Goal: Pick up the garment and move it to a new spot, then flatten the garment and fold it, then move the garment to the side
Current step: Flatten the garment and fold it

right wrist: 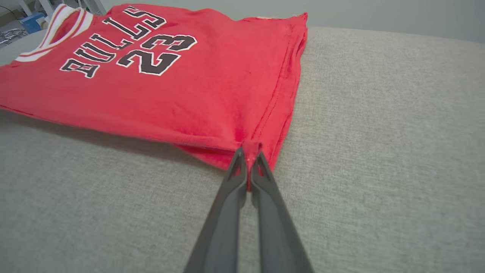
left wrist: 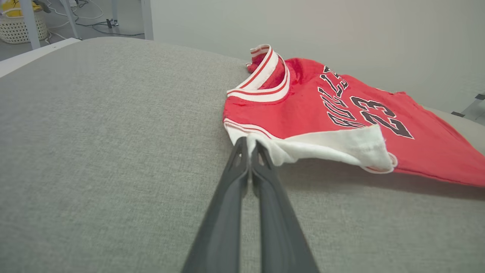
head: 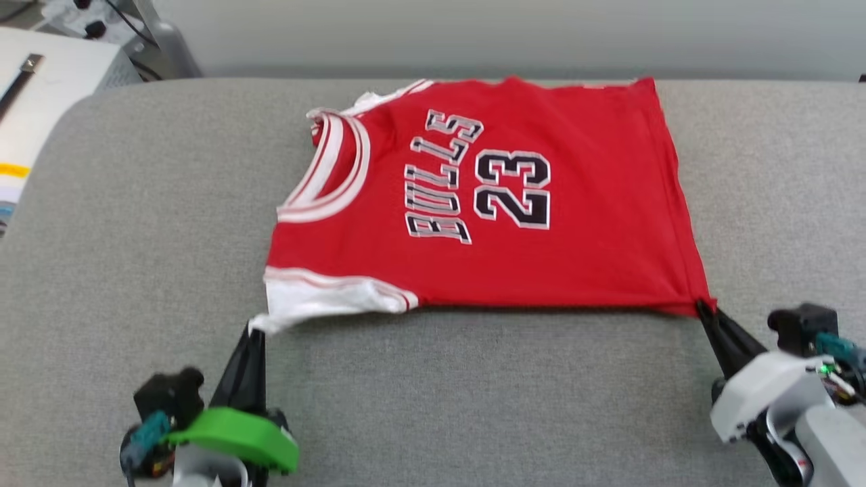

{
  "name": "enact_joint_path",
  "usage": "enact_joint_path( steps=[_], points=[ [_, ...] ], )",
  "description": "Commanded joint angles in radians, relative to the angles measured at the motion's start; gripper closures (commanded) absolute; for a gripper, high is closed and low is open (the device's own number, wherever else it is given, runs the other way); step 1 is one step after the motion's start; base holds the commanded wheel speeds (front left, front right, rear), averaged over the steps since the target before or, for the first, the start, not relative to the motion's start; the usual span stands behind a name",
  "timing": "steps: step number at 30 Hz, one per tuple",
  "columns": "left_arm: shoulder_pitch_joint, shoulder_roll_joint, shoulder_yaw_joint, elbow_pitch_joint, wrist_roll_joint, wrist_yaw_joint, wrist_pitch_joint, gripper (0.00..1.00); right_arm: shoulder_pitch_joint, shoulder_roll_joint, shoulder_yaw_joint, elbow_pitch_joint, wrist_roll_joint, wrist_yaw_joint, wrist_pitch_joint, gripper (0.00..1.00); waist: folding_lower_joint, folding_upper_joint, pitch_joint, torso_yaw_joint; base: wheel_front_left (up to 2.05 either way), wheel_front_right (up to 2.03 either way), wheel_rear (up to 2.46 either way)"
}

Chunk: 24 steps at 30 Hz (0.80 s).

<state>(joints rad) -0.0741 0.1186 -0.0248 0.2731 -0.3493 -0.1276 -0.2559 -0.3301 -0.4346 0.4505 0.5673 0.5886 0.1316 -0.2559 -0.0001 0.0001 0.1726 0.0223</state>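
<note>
Your left claw (head: 256, 330) pinches the jersey (head: 575, 250) by its sleeve (head: 325, 297), right claw (head: 704, 309) by the hem corner (head: 687, 299); it lies crosswise beyond both, toward the far edge of the worktop (head: 135, 237).

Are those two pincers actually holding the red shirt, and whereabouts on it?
Yes, both hold the garment. The left gripper is shut on the tip of its white sleeve, and the right gripper pinches the near red hem corner.

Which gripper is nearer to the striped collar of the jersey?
Left. The left gripper pinches the white sleeve beside the collar; the right gripper pinches the hem corner, far from it.
</note>
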Motion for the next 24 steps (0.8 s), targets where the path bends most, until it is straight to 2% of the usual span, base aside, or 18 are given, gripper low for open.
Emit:
enact_joint_path(
  steps=[1, 8, 14, 20, 24],
  points=[
    [0.042, -0.010, 0.011, -0.014, -0.002, -0.003, -0.006, 1.00, 0.040, -0.010, -0.011, -0.014, 0.003, -0.001, -0.006, 1.00, 0.0001, -0.0001, -0.051, 0.008, 0.00, 0.00, 0.00],
    [0.222, -0.042, 0.010, -0.054, -0.010, 0.002, -0.006, 1.00, 0.232, -0.030, -0.069, -0.110, 0.010, -0.001, 0.014, 1.00, 0.0001, -0.0001, -0.115, 0.019, 0.00, 0.00, 0.00],
    [0.332, -0.056, -0.003, -0.053, -0.032, 0.014, -0.006, 1.00, 0.391, -0.019, -0.143, -0.191, -0.007, -0.001, 0.058, 1.00, 0.0001, -0.0001, -0.152, 0.039, 0.00, 0.00, 0.00],
    [0.390, -0.060, -0.013, -0.057, -0.029, 0.018, -0.006, 1.00, 0.501, 0.011, -0.238, -0.272, -0.043, -0.001, 0.101, 1.00, 0.0001, -0.0001, -0.158, 0.053, 0.00, 0.00, 0.00],
    [0.366, -0.046, -0.027, -0.069, -0.013, 0.014, -0.006, 1.00, 0.526, 0.037, -0.293, -0.341, -0.069, -0.001, 0.141, 1.00, 0.0001, -0.0001, -0.156, 0.051, 0.00, 0.00, 0.00]
  ],
)
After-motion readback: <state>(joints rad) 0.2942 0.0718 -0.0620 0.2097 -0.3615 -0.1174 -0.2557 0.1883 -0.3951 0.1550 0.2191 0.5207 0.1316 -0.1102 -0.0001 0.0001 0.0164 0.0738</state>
